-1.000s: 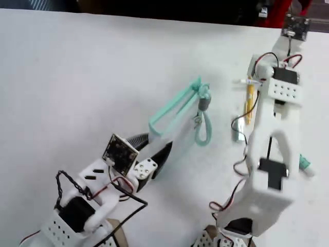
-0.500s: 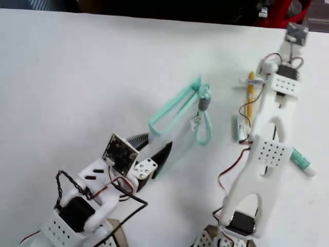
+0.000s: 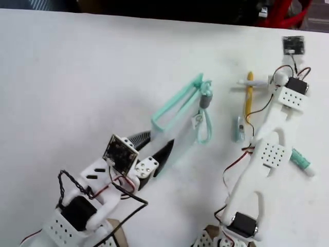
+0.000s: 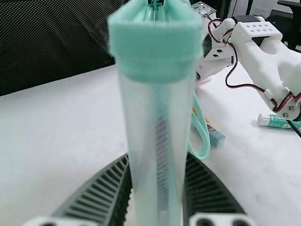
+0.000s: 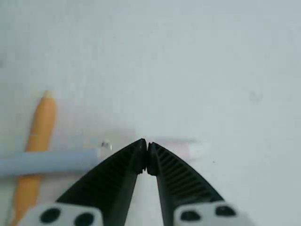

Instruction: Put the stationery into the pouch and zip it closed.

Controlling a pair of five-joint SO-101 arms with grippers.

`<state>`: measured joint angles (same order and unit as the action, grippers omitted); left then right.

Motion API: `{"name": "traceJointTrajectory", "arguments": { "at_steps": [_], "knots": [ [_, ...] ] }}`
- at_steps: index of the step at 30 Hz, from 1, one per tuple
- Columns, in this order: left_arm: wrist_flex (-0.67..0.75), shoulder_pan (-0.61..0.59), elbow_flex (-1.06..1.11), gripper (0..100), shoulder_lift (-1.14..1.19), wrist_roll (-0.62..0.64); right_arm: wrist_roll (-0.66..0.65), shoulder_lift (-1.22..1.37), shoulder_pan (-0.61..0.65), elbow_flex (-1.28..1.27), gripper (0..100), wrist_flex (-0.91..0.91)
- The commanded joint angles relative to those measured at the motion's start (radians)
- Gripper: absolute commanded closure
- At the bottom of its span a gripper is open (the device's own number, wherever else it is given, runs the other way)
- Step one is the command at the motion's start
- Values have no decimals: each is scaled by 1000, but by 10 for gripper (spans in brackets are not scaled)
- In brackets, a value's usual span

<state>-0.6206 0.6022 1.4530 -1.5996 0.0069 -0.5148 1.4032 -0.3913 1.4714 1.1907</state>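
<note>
So the clear plastic pouch with mint-green zip trim [image 3: 177,121] is clamped at its bottom end by the left gripper [image 3: 153,145] and held out over the white table [image 3: 77,67], with the mouth pointed toward the pens. The right gripper [image 5: 146,149] is parked with its tips pressed together right over a pale bluish-white pen [image 5: 51,160], which is laid crosswise on top of a yellow-orange pen [image 5: 37,136]. Nothing looks grabbed yet. The pale pen is probably meant to be taken first, since it's the top one. For that the jaws need to be opened wide and turned so the barrel is straddled across its width, then closed near the middle so it isn't tipped. A teal-capped tube [image 3: 300,162] and a small bluish block [image 3: 239,128] can be seen near the right arm.
</note>
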Motion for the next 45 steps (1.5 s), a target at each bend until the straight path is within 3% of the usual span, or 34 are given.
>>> {"name": "traceJointTrajectory", "arguments": {
  "at_steps": [1,8,9,11,13,17,22,26,30,37,45],
  "knots": [
    [25,-10,-6,865,-10,-11,-107,-28,31,3,981,196],
    [25,-10,-6,865,-10,-11,-489,-101,48,3,981,545],
    [25,-10,-6,865,-10,-11,-489,-124,39,6,981,535],
    [25,-10,-6,865,-10,-11,-402,-185,16,52,981,518],
    [25,-10,-6,865,-10,-11,-235,-229,12,118,981,444],
    [25,-10,-6,865,-10,-11,107,-205,21,160,981,153],
    [25,-12,-6,865,-10,-11,160,1,62,161,981,-259],
    [25,-12,-6,865,-10,-11,44,160,82,161,981,-404],
    [23,-12,-6,865,-10,-11,-80,240,76,172,981,-372],
    [26,-12,-6,865,-10,-11,-307,157,7,173,981,-22],
    [26,-12,-6,865,-10,-11,-801,50,-8,173,981,533]
  ]
}}
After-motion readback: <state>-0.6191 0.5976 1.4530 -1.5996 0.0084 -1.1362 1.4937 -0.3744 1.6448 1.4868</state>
